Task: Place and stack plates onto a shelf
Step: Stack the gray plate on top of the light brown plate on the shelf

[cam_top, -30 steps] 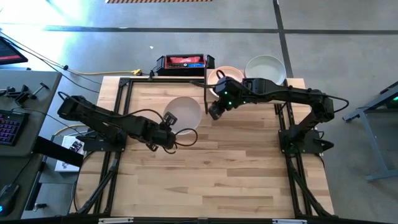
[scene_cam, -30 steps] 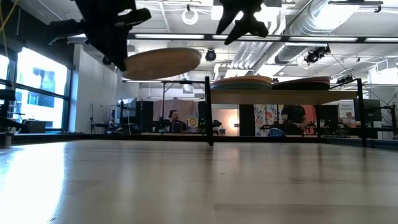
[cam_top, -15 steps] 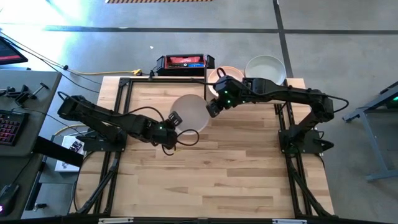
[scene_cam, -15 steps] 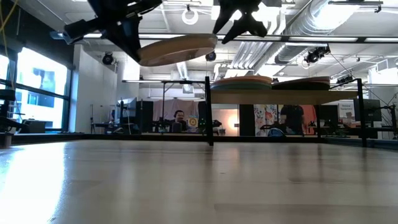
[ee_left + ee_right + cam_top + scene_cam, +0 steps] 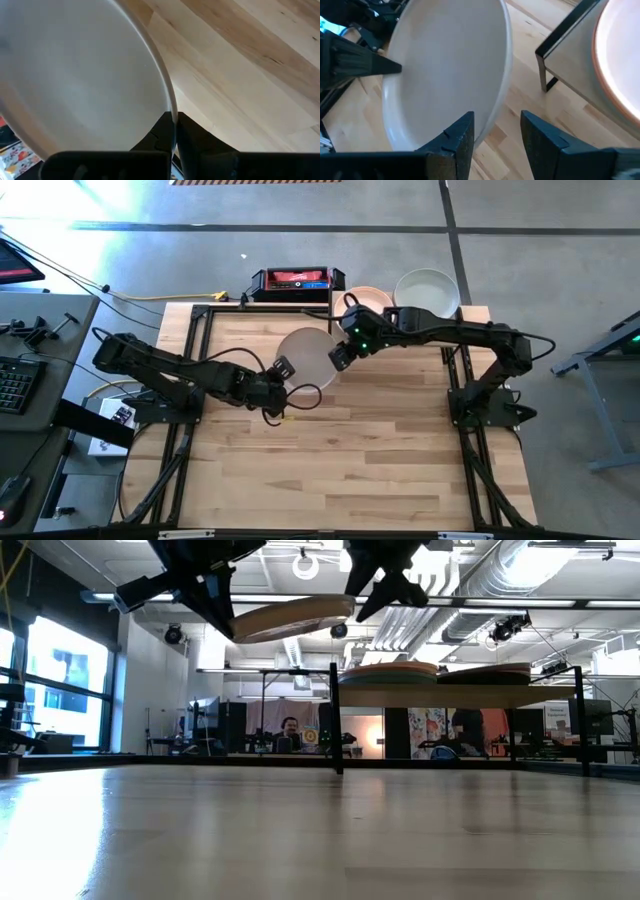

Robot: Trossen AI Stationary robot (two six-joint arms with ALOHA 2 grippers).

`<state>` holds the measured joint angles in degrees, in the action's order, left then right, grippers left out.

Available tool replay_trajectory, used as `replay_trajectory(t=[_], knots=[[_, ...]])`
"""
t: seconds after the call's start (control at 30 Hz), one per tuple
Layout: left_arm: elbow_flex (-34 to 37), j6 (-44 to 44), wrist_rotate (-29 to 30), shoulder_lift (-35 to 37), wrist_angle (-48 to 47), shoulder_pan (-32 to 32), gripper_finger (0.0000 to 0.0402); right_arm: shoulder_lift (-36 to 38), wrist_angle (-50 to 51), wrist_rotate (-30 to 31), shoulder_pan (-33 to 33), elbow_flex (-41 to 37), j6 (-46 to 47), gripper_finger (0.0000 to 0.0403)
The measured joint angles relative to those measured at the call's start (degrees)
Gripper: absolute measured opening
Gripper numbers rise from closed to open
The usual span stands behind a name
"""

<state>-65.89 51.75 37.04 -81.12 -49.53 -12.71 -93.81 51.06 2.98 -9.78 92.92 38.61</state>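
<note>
My left gripper (image 5: 283,370) is shut on a white plate (image 5: 306,354), held in the air over the table's middle, left of the shelf (image 5: 450,696). In the low view the plate (image 5: 295,618) rides higher than the shelf board, its right side slightly raised. My right gripper (image 5: 341,356) is open at the plate's right edge, its fingers (image 5: 462,135) standing on either side of the rim (image 5: 492,120); I see no contact. On the shelf rest a peach plate (image 5: 366,297) and a pale plate (image 5: 427,288). My left gripper pinches the white plate's rim (image 5: 171,111) on the side nearest the left arm, one finger over the inside and one under the outside. The fingers come slanting down from the table's left. The plate is lifted clear, almost flat, its far side tipped a little upward.
The shelf's black corner post (image 5: 545,70) stands close beside the right gripper. A red and black box (image 5: 292,280) sits behind the table's far edge. Bare wooden tabletop (image 5: 350,450) stretches across the near half.
The left gripper has carried the white plate up and toward the table's right, toward the shelf and the right gripper. The plate's right rim now sits between the right gripper's open fingers. The right gripper has stayed nearly in place.
</note>
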Motion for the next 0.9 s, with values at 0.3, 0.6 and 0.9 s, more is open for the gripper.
replay_trajectory(t=[0.3,0.6,0.9], knots=[[0.00,-0.32,0.07,0.00,0.25,0.00,0.0001,-0.28,-0.25,0.00,0.00,0.00,0.00,0.0080],[0.00,-0.65,0.09,0.00,3.38,0.00,0.0001,-0.28,-0.03,1.51,-0.09,0.00,-0.63,0.0009],[0.02,-7.98,0.57,0.00,4.16,-0.07,0.0015,-0.28,0.67,1.54,-0.04,0.00,-1.33,0.0002]])
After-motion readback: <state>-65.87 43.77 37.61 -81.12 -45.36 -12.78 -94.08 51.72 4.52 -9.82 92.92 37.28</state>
